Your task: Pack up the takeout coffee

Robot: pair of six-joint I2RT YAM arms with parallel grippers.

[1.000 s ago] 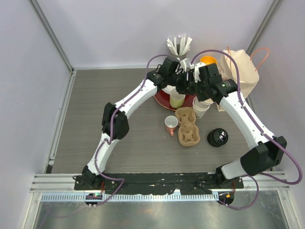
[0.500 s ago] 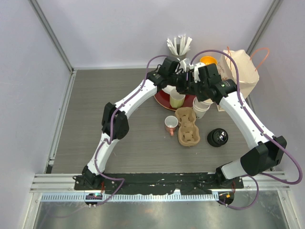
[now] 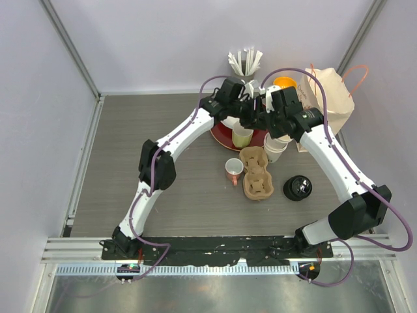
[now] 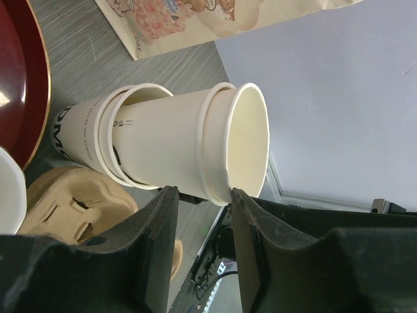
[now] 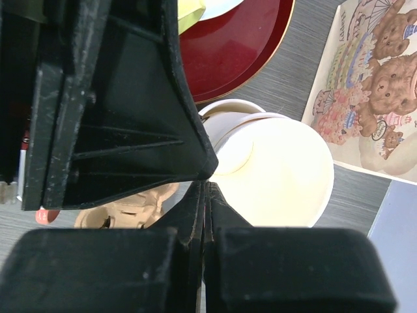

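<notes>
The cups (image 3: 275, 149) stand as one nested stack toward the back of the counter (image 3: 130, 163), without lids. The stack is just beside the red tray (image 3: 225, 139) on its right, just behind the cardboard carrier (image 3: 256, 173), and left of the paper bag (image 3: 332, 98). The outermost cup carries dark print, and the upper cups stick well out of it with their rolled rims close together.

A black lid (image 3: 298, 188) lies flat on the counter to the right of the carrier, well apart from the stack. The carrier's pockets hold nothing. A mug with a pink handle (image 3: 233, 171) sits just beside the carrier on its left, and a green mug (image 3: 242, 137) stands on the tray.

Both arms reach in over the stack and meet there. The left end effector (image 4: 202, 192) has its fingers spread partway, and the rims of the upper cups sit right at the gap between the tips. Whether the fingers actually press on the paper I cannot tell. The right end effector (image 5: 206, 186) has its fingers pressed together, with their tips at the near edge of the top cup's mouth, close against the left one's body.
</notes>
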